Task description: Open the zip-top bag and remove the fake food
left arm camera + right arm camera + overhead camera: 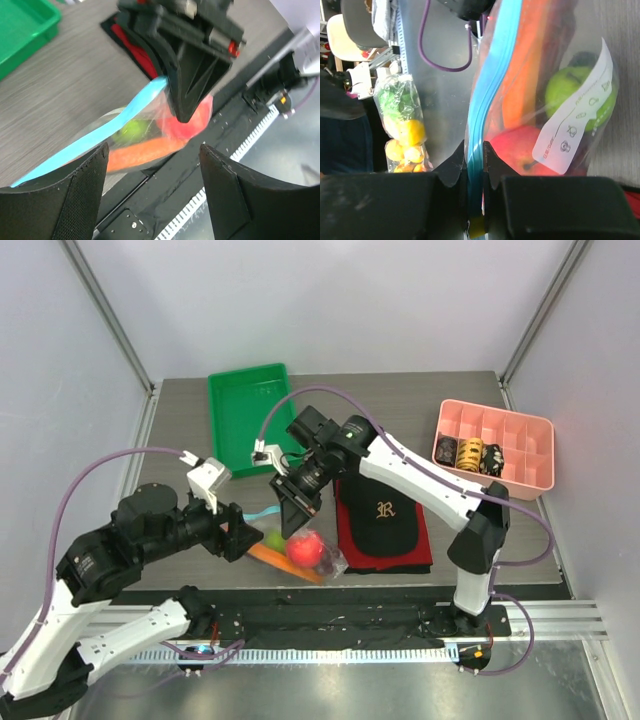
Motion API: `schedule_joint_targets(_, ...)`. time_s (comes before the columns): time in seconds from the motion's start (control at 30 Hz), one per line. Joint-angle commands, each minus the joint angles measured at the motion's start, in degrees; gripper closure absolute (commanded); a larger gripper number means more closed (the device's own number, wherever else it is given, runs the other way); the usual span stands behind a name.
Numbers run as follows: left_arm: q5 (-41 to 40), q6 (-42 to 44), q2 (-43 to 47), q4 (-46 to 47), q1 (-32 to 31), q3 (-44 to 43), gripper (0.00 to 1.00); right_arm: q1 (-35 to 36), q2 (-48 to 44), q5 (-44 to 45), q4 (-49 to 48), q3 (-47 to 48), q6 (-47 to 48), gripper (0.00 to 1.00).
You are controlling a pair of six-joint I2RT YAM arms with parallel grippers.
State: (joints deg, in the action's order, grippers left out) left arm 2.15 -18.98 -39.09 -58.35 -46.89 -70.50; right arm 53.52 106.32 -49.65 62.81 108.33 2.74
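Grey wood-grain table [185, 410] stands between pale walls [300, 300] with metal corner posts [112, 315].

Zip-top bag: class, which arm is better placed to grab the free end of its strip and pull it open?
Left. The right gripper is shut on the zip-top bag's blue strip, holding it; the left gripper is open, facing the strip's free end.

The bag [327, 560] hangs from the right gripper near the table's [180, 430] front edge, with the food [305, 550] inside it. The cap [383, 525] lies just right of the bag, the tray [222, 425] behind it to the left, and the box [546, 452] far right.
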Motion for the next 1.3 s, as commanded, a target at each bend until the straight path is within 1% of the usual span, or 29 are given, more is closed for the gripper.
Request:
schedule_joint_targets(0.0,7.9,4.7,-0.5,4.8,0.1,0.7,0.26,0.4,-7.4,-6.1,0.5,0.7,-0.6,0.98)
schedule_joint_targets(0.13,10.7,6.3,-2.1,6.7,0.1,-0.1,0.25,1.2,-8.9,-6.8,-0.2,-0.2,-2.5,0.98)
schedule_joint_targets(0.33,12.4,7.8,-3.6,8.2,0.1,-0.4,0.24,1.9,-10.7,-7.0,-2.1,-1.2,-5.7,0.98)
schedule_joint_targets(0.43,14.5,7.2,-4.6,10.6,0.1,1.7,0.24,2.9,-11.2,-6.9,-2.9,-1.4,-7.0,0.98)
schedule_joint_targets(0.5,16.5,6.2,-4.9,12.4,0.1,3.9,0.27,3.3,-11.4,-6.6,-3.9,-1.8,-7.6,0.98)
schedule_joint_targets(0.53,16.7,5.8,-4.9,13.2,0.2,4.7,0.30,3.4,-11.7,-6.1,-4.4,-2.2,-8.1,0.98)
schedule_joint_targets(0.57,16.7,5.5,-4.9,13.7,0.1,5.5,0.38,3.3,-11.8,-6.0,-4.8,-2.9,-8.5,0.98)
schedule_joint_targets(0.6,15.8,5.4,-4.8,13.3,0.2,6.2,0.58,3.4,-11.8,-5.6,-5.8,-3.1,-8.6,0.98)
schedule_joint_targets(0.67,13.1,5.2,-3.4,11.9,0.2,6.0,0.76,3.4,-12.0,-2.8,-6.5,-3.7,-9.2,0.98)
schedule_joint_targets(0.7,9.0,4.7,-2.7,11.4,0.2,6.0,1.00,3.3,-12.2,-2.1,-7.5,-4.3,-9.3,0.98)
schedule_joint_targets(0.73,7.6,3.7,-1.5,11.2,0.2,6.2,1.00,3.3,-12.4,-1.2,-8.2,-4.9,-9.6,0.98)
schedule_joint_targets(0.77,6.3,3.1,0.4,11.2,0.1,6.4,1.00,3.3,-13.0,3.8,-8.9,-5.8,-10.1,0.93)
schedule_joint_targets(0.8,3.2,2.3,1.6,10.7,0.2,6.5,1.00,3.2,-13.2,5.7,-10.0,-6.6,-10.4,0.90)
schedule_joint_targets(0.83,0.5,1.5,2.4,9.4,0.2,6.9,1.00,2.3,-13.7,7.6,-10.8,-7.5,-11.0,0.81)
schedule_joint_targets(0.87,-1.8,-0.7,3.2,8.7,0.2,7.0,1.00,1.5,-14.1,10.0,-11.3,-9.1,-12.0,0.63)
schedule_joint_targets(0.9,-3.8,-1.6,5.0,8.3,0.2,7.5,1.00,0.4,-15.9,14.8,-14.3,-10.7,-15.3,0.56)
schedule_joint_targets(0.93,-6.5,-2.9,5.8,8.3,0.2,8.8,1.00,-1.9,-17.4,16.3,-16.8,-12.9,-17.3,0.48)
schedule_joint_targets(0.97,-7.4,-5.6,6.9,9.6,0.2,9.9,1.00,-3.4,-19.0,16.7,-20.1,-19.0,-19.9,0.35)
schedule_joint_targets(1.0,-7.6,-7.1,8.5,10.9,0.2,11.1,1.00,-4.7,-22.8,15.6,-28.0,-22.3,-24.5,0.31)
schedule_joint_targets(1.03,-6.5,-8.3,9.4,12.4,0.1,12.3,1.00,-5.6,-24.5,15.2,-32.6,-25.9,-27.4,0.25)
schedule_joint_targets(1.07,-5.5,-9.5,10.0,16.0,0.2,14.9,1.00,-6.5,-26.2,14.0,-37.1,-32.2,-29.6,0.20)
schedule_joint_targets(1.1,-4.5,-11.2,10.5,17.5,0.2,16.0,1.00,-6.5,-27.5,11.2,-46.6,-35.1,-31.5,0.20)
schedule_joint_targets(1.13,-3.7,-12.0,11.1,19.0,0.1,17.1,1.00,-6.5,-29.2,9.9,-50.8,-37.3,-35.3,0.19)
schedule_joint_targets(1.17,-3.6,-12.7,11.2,20.0,0.2,18.3,1.00,-6.5,-29.8,9.1,-54.9,-40.8,-36.8,0.18)
schedule_joint_targets(1.2,-3.7,-13.3,11.2,20.7,0.1,18.6,1.00,-6.5,-29.9,8.5,-60.9,-42.1,-38.1,0.18)
schedule_joint_targets(1.27,-4.0,-13.2,11.1,20.7,0.1,18.6,1.00,-6.5,-29.4,7.7,-64.4,-43.2,-39.3,0.16)
